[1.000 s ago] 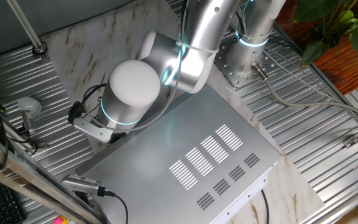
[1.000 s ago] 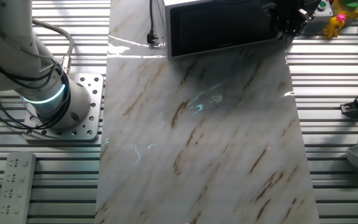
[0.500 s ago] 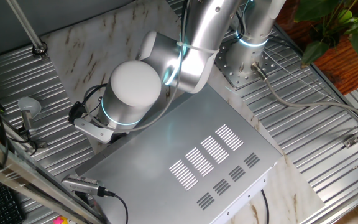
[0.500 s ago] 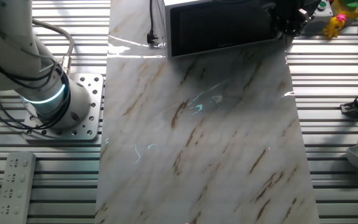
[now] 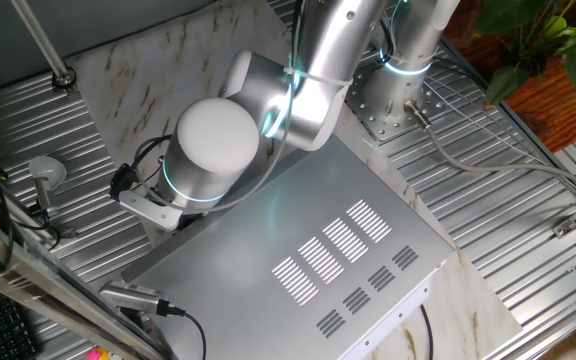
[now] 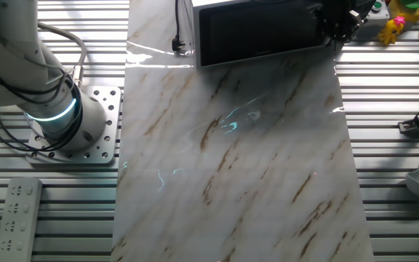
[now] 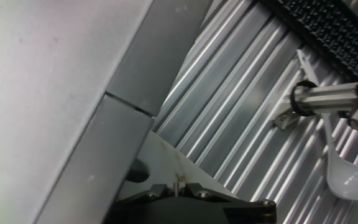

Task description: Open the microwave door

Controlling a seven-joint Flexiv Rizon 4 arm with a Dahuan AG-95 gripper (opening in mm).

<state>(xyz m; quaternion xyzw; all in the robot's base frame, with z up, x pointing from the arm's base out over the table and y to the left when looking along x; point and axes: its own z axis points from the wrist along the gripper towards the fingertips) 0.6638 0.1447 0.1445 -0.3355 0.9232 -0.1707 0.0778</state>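
The microwave (image 5: 308,250) is a large silver box with vent slots in its top, standing on a marble board. Its black door (image 6: 257,33) faces the other fixed camera and lies flush with the box. My gripper (image 6: 337,25) is a dark shape at the door's right end, close to the corner. From above, the arm's wrist (image 5: 213,150) hides it. In the hand view the grey microwave side (image 7: 42,93) fills the left, with a seam across it. The gripper (image 7: 178,185) shows at the bottom, its fingers together with only a sliver between them and nothing held.
A white spoon (image 7: 344,174) and a metal bar (image 7: 328,93) lie on the ribbed table beside the microwave. The marble board (image 6: 253,167) stretches in front of the door. The robot base (image 6: 57,124), a power strip and a yellow toy (image 6: 398,22) stand around it.
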